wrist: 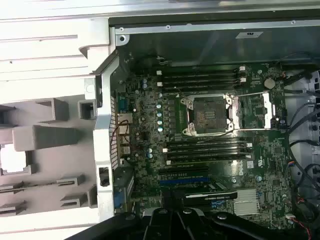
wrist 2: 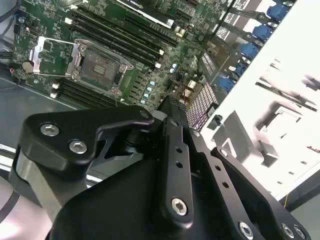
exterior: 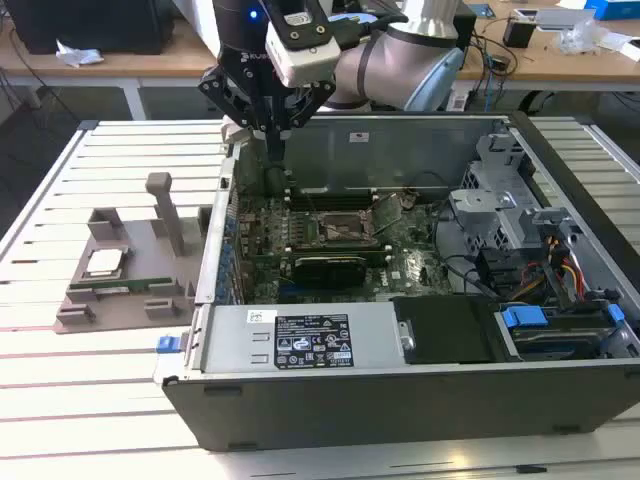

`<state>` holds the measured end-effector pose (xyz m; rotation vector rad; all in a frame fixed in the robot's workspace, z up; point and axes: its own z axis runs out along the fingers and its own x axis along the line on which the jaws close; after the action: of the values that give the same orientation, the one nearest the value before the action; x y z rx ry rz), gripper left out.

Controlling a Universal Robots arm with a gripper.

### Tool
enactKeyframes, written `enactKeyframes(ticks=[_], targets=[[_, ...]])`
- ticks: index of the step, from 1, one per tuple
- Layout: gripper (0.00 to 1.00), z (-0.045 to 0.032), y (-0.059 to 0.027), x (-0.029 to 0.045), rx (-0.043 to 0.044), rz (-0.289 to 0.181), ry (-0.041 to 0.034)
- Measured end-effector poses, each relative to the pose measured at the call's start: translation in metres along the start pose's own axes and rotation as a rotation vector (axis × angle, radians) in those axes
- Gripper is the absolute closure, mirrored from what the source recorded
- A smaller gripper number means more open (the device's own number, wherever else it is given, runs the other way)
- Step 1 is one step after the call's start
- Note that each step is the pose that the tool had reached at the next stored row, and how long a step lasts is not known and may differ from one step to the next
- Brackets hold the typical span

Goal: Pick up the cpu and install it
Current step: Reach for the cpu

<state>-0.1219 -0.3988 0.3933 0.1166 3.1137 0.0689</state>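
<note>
The cpu, a small square chip with a shiny pale top, lies in a pocket of the grey holder on the slatted table, at the exterior view's left. In the first wrist view the cpu shows as a bright square. My gripper hangs over the back left corner of the open computer case, well apart from the cpu. Its black fingers meet at the tip, shut with nothing between them. The open processor socket sits in the middle of the green motherboard with its metal frame raised.
A green memory stick lies on the holder in front of the cpu, and a grey post stands up beside it. Inside the case are a black card, the power supply and drive bays with blue tabs. Case walls ring the board.
</note>
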Motion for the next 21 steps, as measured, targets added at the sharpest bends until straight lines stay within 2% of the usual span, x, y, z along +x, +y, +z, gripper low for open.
enactKeyframes(ticks=[1, 3, 5, 12, 16, 17, 18, 21], targets=[[0.89, -0.0001, -0.0002, 0.0018, 0.0, 0.0, -0.0001], [0.89, -0.0003, -0.0008, 0.011, 0.0001, 0.0, 0.0], [0.89, -0.0004, -0.0012, 0.0162, 0.0, 0.0, 0.0], [0.89, -0.0011, -0.0031, 0.0422, 0.0, 0.0, 0.0], [0.89, -0.0014, -0.004, 0.0532, 0.0, 0.0, 0.0], [0.89, -0.0015, -0.0044, 0.0586, 0.0, 0.0, 0.0], [0.89, -0.0018, -0.0051, 0.0675, 0.0, 0.0, 0.0], [0.89, -0.002, -0.006, 0.0805, 0.0001, 0.0, 0.0]])
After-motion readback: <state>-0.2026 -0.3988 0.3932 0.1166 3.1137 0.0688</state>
